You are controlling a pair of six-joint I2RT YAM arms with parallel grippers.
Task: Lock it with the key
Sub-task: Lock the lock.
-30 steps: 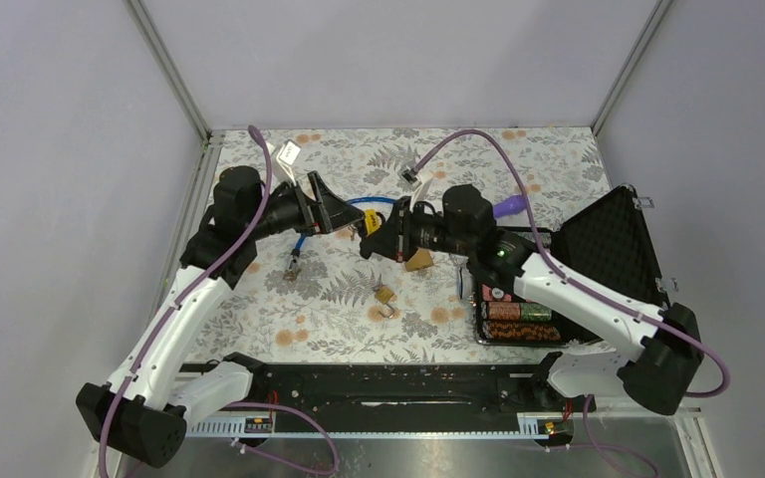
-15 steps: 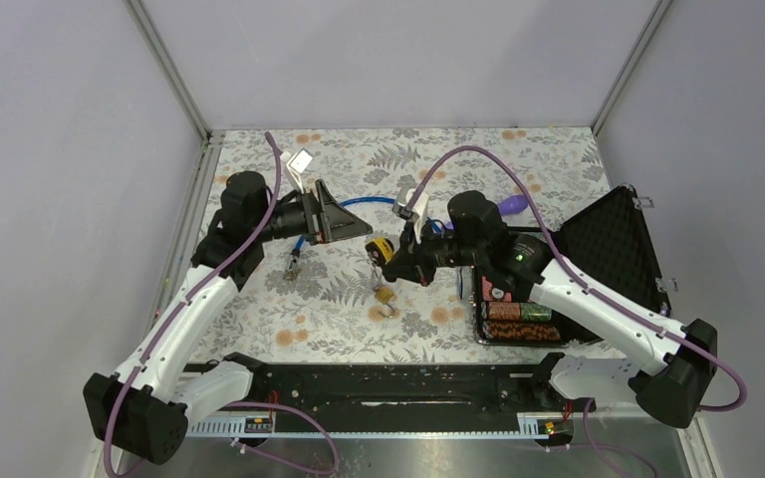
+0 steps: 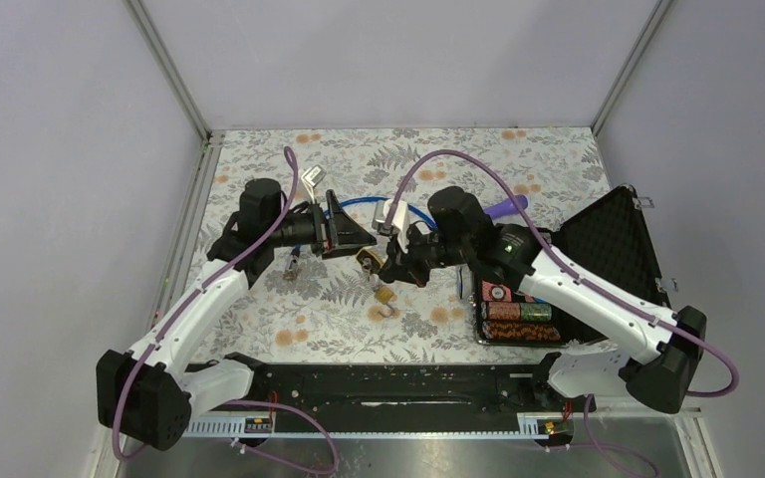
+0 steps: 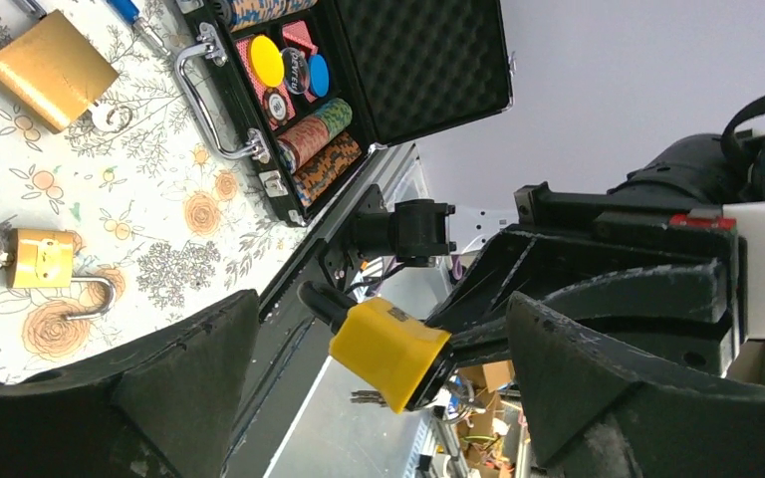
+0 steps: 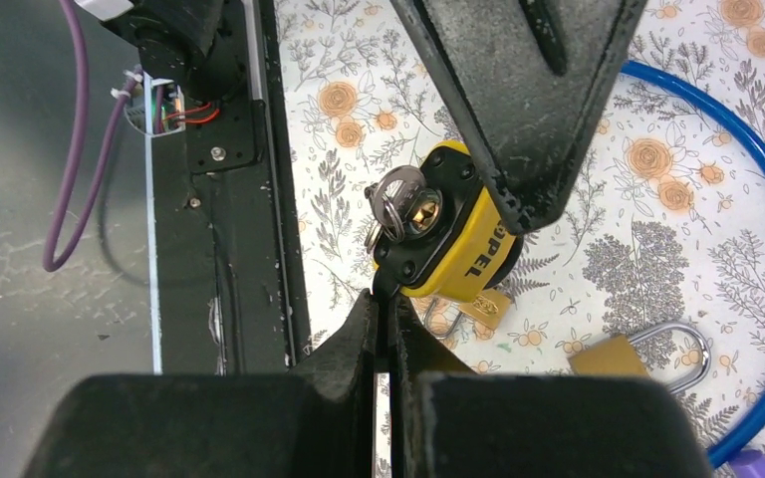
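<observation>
Floral table (image 3: 458, 159); padlock (image 5: 448, 234) at right end effector (image 5: 386, 299)

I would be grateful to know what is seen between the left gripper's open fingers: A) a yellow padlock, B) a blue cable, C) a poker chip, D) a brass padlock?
A: the left wrist view shows the yellow padlock between the wide-open fingers of the left gripper.

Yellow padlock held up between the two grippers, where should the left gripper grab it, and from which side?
Take the yellow padlock by the flat sides of its yellow body, coming from the left, opposite the right gripper, whose shut fingers pinch its keyhole end. The open jaws of the left gripper should straddle the body there, and the key ring is left clear.
</observation>
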